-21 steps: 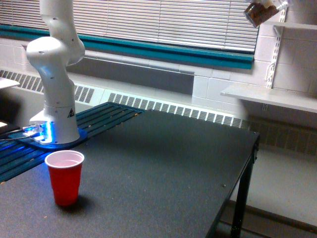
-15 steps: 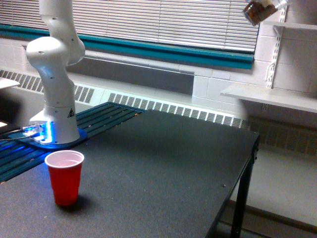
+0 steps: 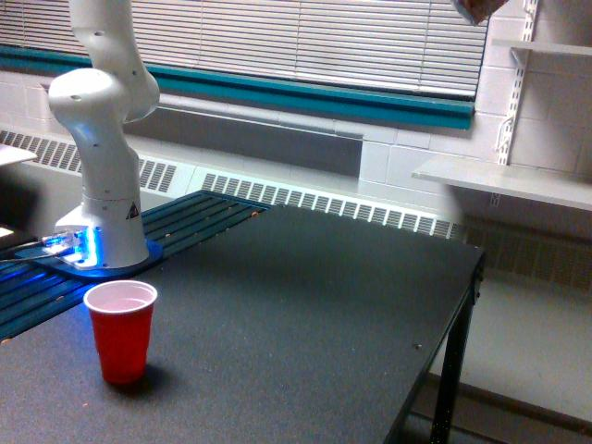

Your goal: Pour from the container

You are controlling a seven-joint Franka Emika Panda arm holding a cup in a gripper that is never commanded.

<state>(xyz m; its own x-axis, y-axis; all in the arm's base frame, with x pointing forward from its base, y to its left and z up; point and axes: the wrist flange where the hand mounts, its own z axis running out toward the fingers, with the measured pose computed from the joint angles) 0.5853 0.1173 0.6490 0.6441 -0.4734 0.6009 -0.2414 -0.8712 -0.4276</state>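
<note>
The gripper lies beyond the top edge, its state impossible to tell, with only the clear container's (image 3: pixel 475 9) brown-filled bottom showing there, high above the black table (image 3: pixel 305 314) and well apart from the red cup (image 3: pixel 120 330).

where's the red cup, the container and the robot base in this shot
red cup (image 3: pixel 121 338), exterior view, front of its wall
container (image 3: pixel 475 8), exterior view, its lower corner at the top edge, rest cut off
robot base (image 3: pixel 108 227), exterior view, white pedestal
</note>
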